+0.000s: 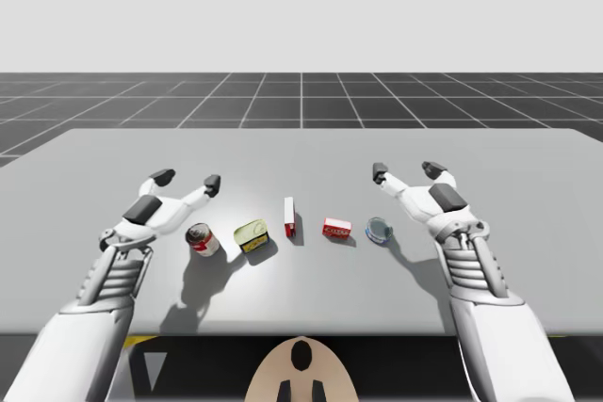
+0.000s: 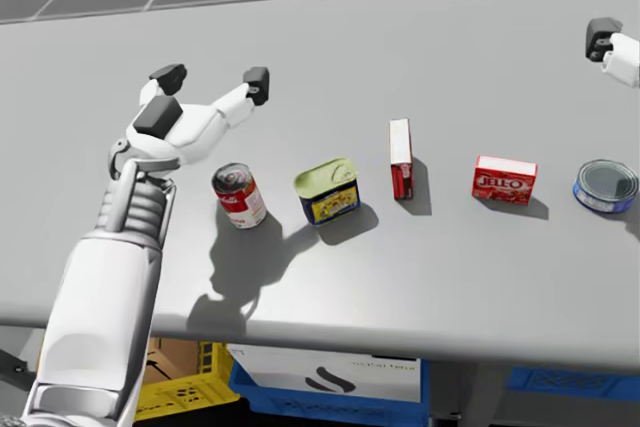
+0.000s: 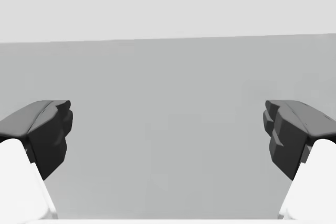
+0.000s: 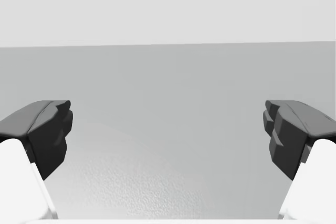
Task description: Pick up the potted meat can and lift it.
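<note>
Row near the table [image 1: 301, 152] front edge, left to right: red-and-white round can [image 2: 239, 195], potted meat can [image 2: 328, 190] (squat, blue and yellow, pale green lid up), slim red-and-white box [image 2: 401, 157] on end, red box [image 2: 504, 180], flat blue round can [image 2: 606, 186]. Meat can sits just beside the round can, untouched. Beyond the round can: left gripper [image 1: 187, 179], fingers wide apart. Beyond the blue can: right gripper [image 1: 406, 171], fingers likewise apart.

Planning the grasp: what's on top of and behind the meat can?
Nothing sits on the meat can; only table lies behind it. Its base and far side are hidden.
</note>
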Controlling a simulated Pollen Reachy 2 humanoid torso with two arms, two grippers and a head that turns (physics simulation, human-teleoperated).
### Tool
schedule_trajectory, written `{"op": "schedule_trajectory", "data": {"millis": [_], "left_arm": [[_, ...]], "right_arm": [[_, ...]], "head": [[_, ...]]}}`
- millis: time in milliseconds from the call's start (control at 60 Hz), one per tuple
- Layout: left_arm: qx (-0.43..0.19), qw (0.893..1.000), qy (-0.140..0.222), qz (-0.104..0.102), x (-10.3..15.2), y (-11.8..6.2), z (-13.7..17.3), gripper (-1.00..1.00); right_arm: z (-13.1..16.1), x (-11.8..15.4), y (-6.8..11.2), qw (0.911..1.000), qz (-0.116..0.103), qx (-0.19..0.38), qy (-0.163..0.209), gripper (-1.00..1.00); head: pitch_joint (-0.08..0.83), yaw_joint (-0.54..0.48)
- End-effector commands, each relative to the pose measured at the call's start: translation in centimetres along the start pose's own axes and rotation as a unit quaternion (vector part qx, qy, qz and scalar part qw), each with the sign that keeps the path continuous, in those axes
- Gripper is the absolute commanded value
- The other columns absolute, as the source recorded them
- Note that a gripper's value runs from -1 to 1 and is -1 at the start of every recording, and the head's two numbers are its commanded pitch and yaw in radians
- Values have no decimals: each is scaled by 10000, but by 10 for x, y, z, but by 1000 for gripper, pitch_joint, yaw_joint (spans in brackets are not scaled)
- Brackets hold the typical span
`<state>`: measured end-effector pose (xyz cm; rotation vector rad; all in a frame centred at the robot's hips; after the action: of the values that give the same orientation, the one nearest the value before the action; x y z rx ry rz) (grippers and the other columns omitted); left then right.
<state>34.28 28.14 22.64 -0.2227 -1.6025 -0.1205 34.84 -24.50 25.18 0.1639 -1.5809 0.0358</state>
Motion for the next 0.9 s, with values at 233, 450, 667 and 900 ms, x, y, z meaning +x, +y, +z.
{"op": "schedule_trajectory", "data": {"millis": [233, 450, 667, 900], "left_arm": [[-2053, 9673, 1383, -555, 41, -3, 30, -1000], [-2966, 9230, 2287, -881, 31, -7, 37, -1000], [-3419, 8979, 2613, -929, 16, -25, 34, -1000], [-3591, 8841, 2805, -1039, -2, -43, 25, -1000]], "right_arm": [[-3, -4, 2, 10000, 78, -10, 29, -1000], [-4, -6, 2, 9999, 129, -3, 31, -1000], [-4, -5, 2, 9999, 154, 5, -1, -1000], [-4, -4, 2, 9999, 155, 4, -14, -1000]], "head": [[691, 220], [684, 224], [683, 223], [691, 214]]}}
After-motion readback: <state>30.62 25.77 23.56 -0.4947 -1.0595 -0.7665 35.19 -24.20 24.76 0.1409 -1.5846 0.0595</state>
